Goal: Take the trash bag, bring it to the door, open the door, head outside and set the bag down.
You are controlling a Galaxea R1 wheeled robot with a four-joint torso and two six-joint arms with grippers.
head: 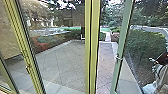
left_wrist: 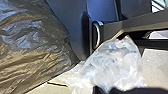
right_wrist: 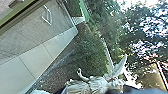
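The door point(head: 122, 37) is a glass leaf with a green frame, standing at an angle to the yellow-green post point(head: 91, 50) in the head view, with paving visible between them. Its handle point(head: 118, 58) is on the leaf's frame. In the left wrist view a dark, shiny, creased plastic bag point(left_wrist: 32, 50) bulges close to the camera. Beside it is a clear bag point(left_wrist: 115, 62) with whitish contents, low against the robot's dark body. What my left gripper holds cannot be made out. My right wrist camera looks out over the paved yard, and the state of that gripper is unclear.
The robot's right arm and hand are at the right, by the door. Further glass panels with a yellow-green frame point(head: 27, 62) stand at the left. Outside lie paving slabs point(head: 60, 62), a pale border strip and a hedge point(head: 146, 45). Light tiles point(left_wrist: 155, 67) show below the robot.
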